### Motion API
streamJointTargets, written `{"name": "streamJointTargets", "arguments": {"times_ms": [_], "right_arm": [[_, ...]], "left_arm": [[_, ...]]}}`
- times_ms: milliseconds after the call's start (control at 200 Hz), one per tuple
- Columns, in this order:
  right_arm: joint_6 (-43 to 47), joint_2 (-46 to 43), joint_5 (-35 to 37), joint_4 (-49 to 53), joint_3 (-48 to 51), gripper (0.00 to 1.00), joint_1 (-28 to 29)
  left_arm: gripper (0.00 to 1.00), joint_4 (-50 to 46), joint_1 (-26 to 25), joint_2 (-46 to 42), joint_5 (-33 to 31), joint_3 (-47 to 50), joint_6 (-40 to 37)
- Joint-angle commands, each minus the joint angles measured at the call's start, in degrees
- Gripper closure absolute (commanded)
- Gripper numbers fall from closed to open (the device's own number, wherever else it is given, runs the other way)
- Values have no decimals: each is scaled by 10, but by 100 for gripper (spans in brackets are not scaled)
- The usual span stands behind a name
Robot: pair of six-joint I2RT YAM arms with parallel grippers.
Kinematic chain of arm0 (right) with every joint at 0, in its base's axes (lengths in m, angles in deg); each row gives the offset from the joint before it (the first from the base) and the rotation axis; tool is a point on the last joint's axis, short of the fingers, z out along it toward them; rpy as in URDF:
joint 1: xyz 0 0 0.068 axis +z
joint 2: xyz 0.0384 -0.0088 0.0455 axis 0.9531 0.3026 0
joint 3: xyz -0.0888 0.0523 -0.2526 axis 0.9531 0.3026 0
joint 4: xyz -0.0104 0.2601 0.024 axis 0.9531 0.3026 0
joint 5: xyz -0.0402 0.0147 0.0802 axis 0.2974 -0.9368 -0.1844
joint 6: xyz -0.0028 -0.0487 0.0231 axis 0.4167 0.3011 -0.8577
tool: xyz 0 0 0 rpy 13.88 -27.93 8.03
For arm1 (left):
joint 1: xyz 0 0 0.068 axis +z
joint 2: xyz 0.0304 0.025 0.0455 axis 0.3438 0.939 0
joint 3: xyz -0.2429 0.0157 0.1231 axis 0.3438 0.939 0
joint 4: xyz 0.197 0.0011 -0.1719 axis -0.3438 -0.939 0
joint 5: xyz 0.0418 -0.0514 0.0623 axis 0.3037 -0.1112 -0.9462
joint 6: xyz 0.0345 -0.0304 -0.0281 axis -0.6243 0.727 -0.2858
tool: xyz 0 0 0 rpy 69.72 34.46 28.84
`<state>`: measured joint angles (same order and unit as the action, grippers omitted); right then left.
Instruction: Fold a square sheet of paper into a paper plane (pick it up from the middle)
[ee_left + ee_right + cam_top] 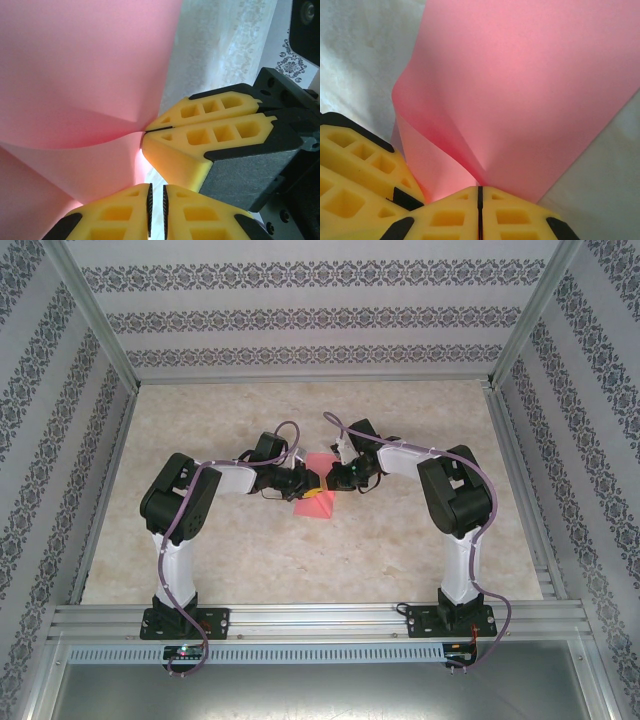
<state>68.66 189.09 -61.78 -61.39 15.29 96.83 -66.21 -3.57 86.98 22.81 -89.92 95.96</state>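
The square sheet of paper (pixel 320 464) is pink-red and is lifted and curved at the middle of the table, between the two grippers. My right gripper (pixel 480 187) is shut on the sheet (pixel 520 90) at one edge, and creases fan out from the pinch. In the left wrist view the right gripper (pixel 146 131) pinches the sheet (pixel 85 65) at its buckled edge. My left gripper (pixel 156 186) sits just beside that pinch. Its jaws stand slightly apart, with bare table showing through the gap. Its yellow fingers (pixel 360 165) sit beside the paper's lower flap.
The marbled tabletop (pixel 400 550) spreads around both arms. Patterned walls and aluminium posts (pixel 95 310) enclose it on three sides. A metal rail (pixel 320 620) carries the arm bases at the near edge.
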Motion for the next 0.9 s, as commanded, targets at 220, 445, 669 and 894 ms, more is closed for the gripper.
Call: {"name": "streamJointTargets", "arguments": {"times_ms": [220,445,669,894], "right_arm": [[13,15,5,15,-21,92,-8],[13,19,-2,15,-22,92,-7],[18,20,-18,16,-24,92,-7],[23,16,-36,13,-23,92,-6]], "left_arm": [[83,-27,-9,17,-8,-13,-18],[83,-37,-10,17,-13,-11,-25],[83,6,-10,-3,2,-2,-8],[83,42,-10,-21,4,12,4]]}}
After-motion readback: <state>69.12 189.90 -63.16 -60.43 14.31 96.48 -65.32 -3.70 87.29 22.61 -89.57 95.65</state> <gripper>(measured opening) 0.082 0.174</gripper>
